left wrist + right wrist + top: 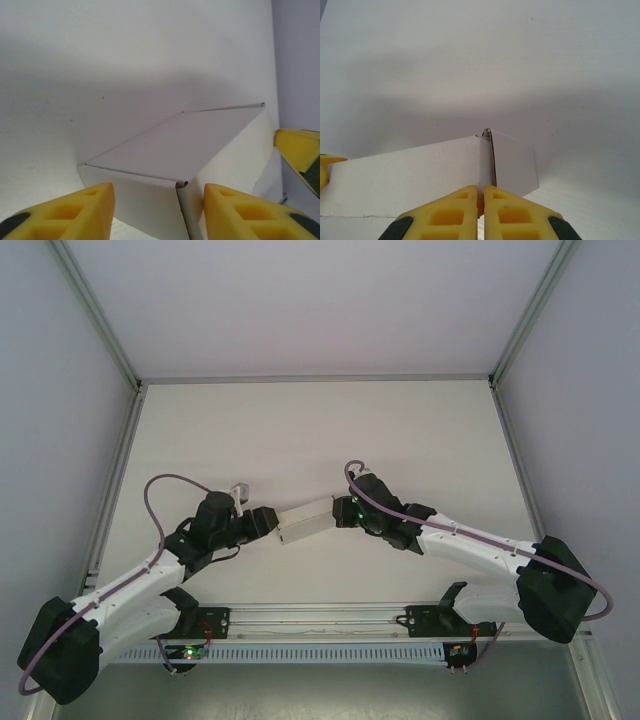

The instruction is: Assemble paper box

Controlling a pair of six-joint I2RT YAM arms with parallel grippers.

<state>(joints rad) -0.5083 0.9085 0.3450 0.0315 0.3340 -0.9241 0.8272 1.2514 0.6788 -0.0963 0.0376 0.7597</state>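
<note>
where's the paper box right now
In the top view the paper box lies near the table's middle, between the left tool at its left end and the right tool at its right end.

One white paper box (305, 522), lying between the two pincers. Two arms (470, 545), one pincer each: left pincer (266, 522) and right pincer (343, 510). Four yellow fingers (102, 215) in all, two per pincer. Two purple cables (175, 477), one running back from each pincer along its arm. One table (300, 430) beneath both pincers. Two metal frame posts (95, 310), rising at the far corners beyond the pincers.
</note>
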